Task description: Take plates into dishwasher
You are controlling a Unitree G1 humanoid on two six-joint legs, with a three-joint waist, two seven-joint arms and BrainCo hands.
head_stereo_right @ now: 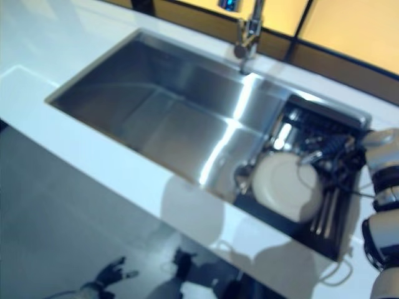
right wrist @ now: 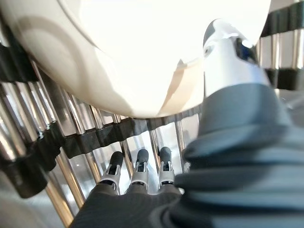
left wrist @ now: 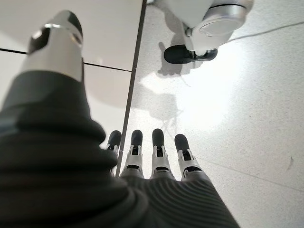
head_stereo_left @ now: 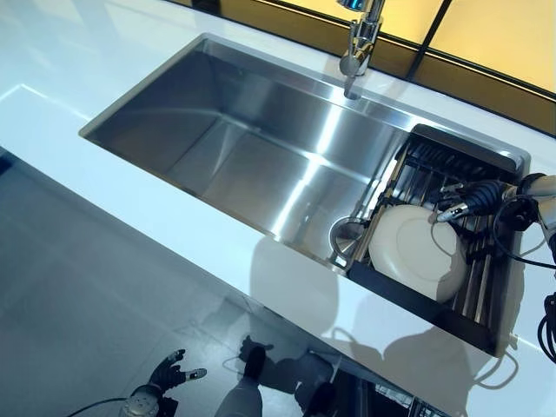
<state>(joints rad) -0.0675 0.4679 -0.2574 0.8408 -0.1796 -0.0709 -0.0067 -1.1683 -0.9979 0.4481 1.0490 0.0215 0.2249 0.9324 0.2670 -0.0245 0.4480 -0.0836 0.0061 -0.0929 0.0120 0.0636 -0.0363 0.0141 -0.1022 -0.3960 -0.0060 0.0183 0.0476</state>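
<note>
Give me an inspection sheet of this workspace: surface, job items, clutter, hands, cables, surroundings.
Surface: white countertop around a steel sink; basin bare.
Job's things: one white plate lying on the dark drying rack at the sink's right end. Dishwasher: open, its rack partly seen below the counter.
Clutter: nothing seen.
Hands: right hand at the plate's far edge, fingers straight over the rack bars, thumb over the plate, not gripping. Left hand hangs low over the floor, fingers straight, holding nothing.
Cables: black ones looping beside the right arm, one running off the left arm.
Surroundings: faucet behind the sink; grey floor; yellow panels beyond.
</note>
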